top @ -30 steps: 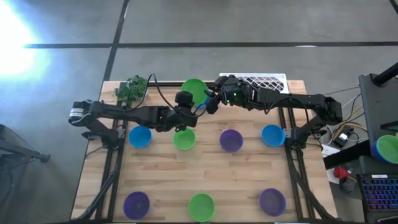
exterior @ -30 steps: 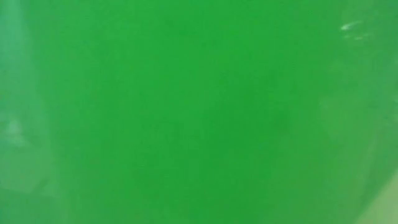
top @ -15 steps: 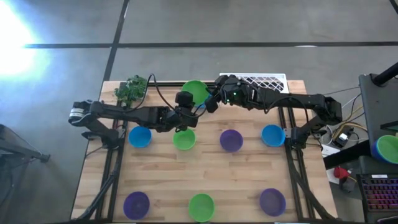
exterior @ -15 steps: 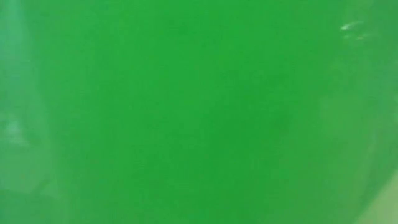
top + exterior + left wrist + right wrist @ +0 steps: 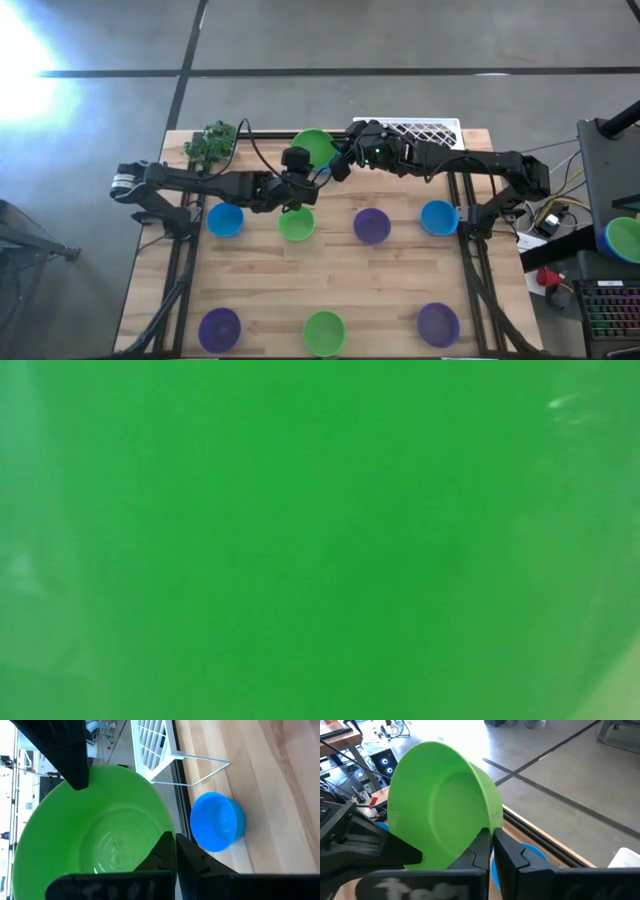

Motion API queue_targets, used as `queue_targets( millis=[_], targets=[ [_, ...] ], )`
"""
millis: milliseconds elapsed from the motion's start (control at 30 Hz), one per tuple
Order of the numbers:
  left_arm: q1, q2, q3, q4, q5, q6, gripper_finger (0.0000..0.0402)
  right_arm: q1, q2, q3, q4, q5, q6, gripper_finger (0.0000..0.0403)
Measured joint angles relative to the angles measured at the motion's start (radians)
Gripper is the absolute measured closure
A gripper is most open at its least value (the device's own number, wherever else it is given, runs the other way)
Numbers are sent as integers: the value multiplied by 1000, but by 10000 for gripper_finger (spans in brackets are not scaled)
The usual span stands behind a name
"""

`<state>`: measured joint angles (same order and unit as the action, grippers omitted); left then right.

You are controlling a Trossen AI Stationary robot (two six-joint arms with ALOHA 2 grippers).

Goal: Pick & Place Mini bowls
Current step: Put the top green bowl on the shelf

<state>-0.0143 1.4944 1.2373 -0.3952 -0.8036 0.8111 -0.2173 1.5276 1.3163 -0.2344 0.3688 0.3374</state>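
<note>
Both my pincers, left pincer (image 5: 175, 851) and right pincer (image 5: 491, 845), pinch green bowl (image 5: 312, 146) rim. Handover underway; other bowls wait on worktop (image 5: 270, 280).

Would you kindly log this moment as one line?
left claw: shut on green bowl rim | right claw: shut on same rim | bowl: held above table's far edge

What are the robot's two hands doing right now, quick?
Left hand: closed on the rim of the green bowl.
Right hand: closed on the same green bowl's rim, from the other side.
</note>
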Motion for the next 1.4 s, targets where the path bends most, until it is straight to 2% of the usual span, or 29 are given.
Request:
queue_targets(
  millis=[400, 667, 967, 1133, 1400],
  targets=[
    [0, 0, 0, -2, -1, -26, 397, 0, 0, 0, 2, -3, -1, 395],
    [0, -2, 0, -3, -3, -30, 347, 0, 2, 0, -2, 1, -8, 396],
    [0, -2, 0, -4, -7, -71, 313, -4, 1, 0, -2, 29, -11, 396],
    [-1, -2, 0, 0, -7, -82, 310, -12, 1, 0, -2, 95, -35, 396],
    [-1, -2, 1, -5, -6, -146, 309, -90, -2, 0, -17, 106, -25, 396]
  ],
)
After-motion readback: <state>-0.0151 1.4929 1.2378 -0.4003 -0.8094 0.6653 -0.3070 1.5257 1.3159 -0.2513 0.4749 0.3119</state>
